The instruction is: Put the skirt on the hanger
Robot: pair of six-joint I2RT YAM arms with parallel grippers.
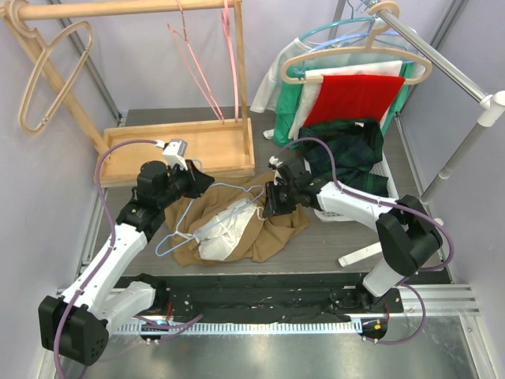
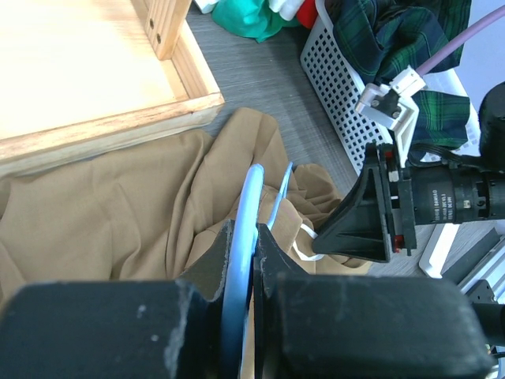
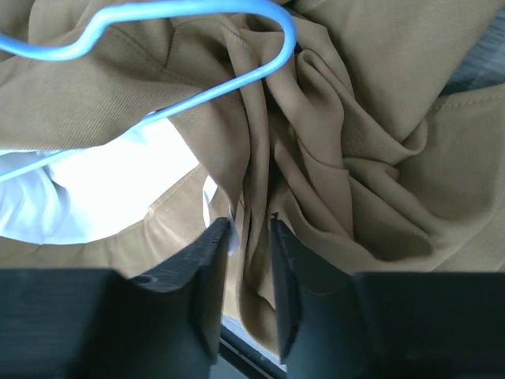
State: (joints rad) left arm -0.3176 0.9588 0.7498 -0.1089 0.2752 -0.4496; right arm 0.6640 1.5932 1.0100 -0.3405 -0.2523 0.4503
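The grey tabletop [image 1: 331, 241] carries a wooden clothes rack whose tray-like base [image 1: 213, 146] sits at the back left, with a beige hanger [image 1: 47, 75] hooked on its slanted post and pink hangers [image 1: 197, 71] dangling from its top bar. At the back right a metal rail [image 1: 442, 67] holds hangers draped with white, green and red cloth [image 1: 355, 95]. Below it is a white basket [image 1: 379, 170] with a dark plaid garment [image 1: 347, 146] spilling over it. The tan skirt [image 1: 272, 233] [image 2: 118, 213] [image 3: 355, 158] lies crumpled in the middle of the tabletop, just in front of the wooden base, its white lining [image 1: 225, 233] showing at the waist opening. A light blue wire hanger [image 1: 175, 235] [image 2: 241, 237] [image 3: 197, 12] lies across the skirt, one shoulder end off the cloth to the left. The left claw [image 1: 201, 180] [image 2: 245, 241] is closed on the blue hanger's wire at the skirt's back edge. The right claw [image 1: 268, 201] [image 2: 347, 229] [image 3: 248, 229] reaches in from the basket side and is closing its fingers around a bunched fold of the skirt, beside the hanger's bend.
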